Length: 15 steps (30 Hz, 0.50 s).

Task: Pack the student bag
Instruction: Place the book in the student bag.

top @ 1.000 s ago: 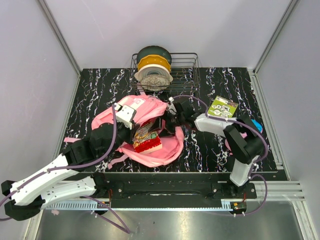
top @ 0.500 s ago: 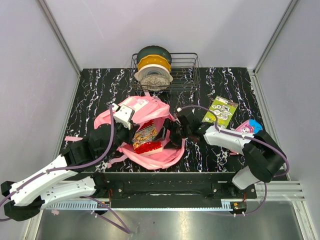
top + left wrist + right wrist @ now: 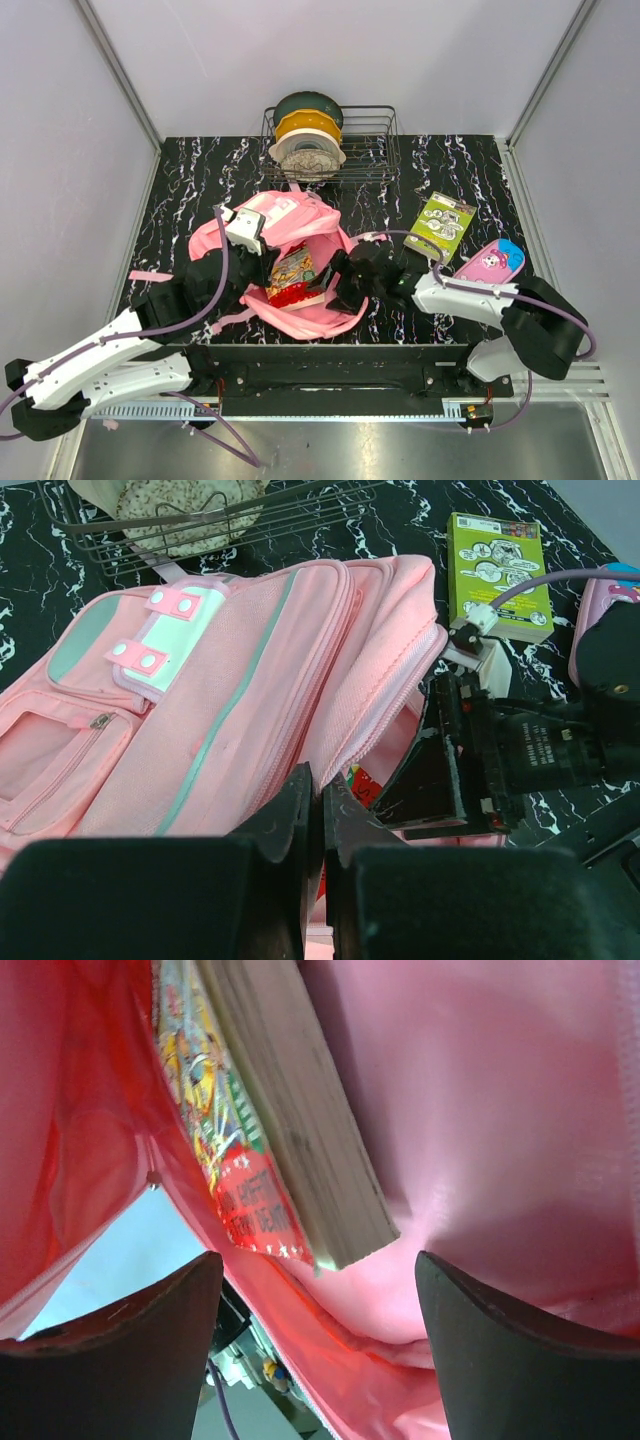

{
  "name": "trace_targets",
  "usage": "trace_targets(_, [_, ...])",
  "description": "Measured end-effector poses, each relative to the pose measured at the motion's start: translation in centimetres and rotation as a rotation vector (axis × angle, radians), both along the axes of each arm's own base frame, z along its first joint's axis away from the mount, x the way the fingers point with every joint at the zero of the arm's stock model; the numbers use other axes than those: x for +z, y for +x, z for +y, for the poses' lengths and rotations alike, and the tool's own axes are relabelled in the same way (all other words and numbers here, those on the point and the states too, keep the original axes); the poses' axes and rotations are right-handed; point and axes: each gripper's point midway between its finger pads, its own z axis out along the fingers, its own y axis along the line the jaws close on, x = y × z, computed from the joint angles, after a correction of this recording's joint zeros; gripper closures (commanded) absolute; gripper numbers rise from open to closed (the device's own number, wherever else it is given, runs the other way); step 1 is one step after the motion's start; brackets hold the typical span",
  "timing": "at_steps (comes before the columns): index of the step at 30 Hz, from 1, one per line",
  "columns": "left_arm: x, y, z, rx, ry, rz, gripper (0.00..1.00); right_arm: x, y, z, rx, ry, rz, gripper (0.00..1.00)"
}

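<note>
The student bag (image 3: pixel 300 225) is a soft pink backpack lying mid-table with its main opening facing the near edge. My left gripper (image 3: pixel 266 268) is shut on the zip edge of the bag's upper flap and holds it up; the left wrist view shows the jaws (image 3: pixel 322 792) pinching that pink edge of the bag (image 3: pixel 200 710). A colourful book (image 3: pixel 294 281) lies inside the opening. My right gripper (image 3: pixel 342 282) is open at the opening's right side. In the right wrist view the book (image 3: pixel 280 1130) lies on the bag's lining (image 3: pixel 480 1110), just beyond the open, empty gripper (image 3: pixel 318 1290).
A green printed box (image 3: pixel 445 222) and a small pink pencil case with a blue end (image 3: pixel 490 262) lie right of the bag. A wire dish rack with plates and bowls stands at the back. A pink strap (image 3: pixel 145 276) trails left.
My right arm has swung toward the near edge, and its gripper has moved down along the bag's right side to the opening. The pencil case is now uncovered. The left gripper still holds the flap.
</note>
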Motion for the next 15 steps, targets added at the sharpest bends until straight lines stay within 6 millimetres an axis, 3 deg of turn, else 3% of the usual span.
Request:
trace_targets(5, [-0.2, 0.1, -0.1, 0.007, -0.005, 0.007, 1.0, -1.9, 0.3, 0.3, -0.068, -0.026, 0.058, 0.19])
trace_targets(11, [-0.3, 0.1, 0.0, 0.012, -0.003, 0.006, 1.0, -2.4, 0.9, 1.3, -0.1, 0.005, 0.065, 0.26])
trace_targets(15, [-0.3, 0.1, 0.1, 0.013, -0.002, 0.006, 1.0, -3.2, 1.4, 2.0, -0.102, 0.02, 0.068, 0.46])
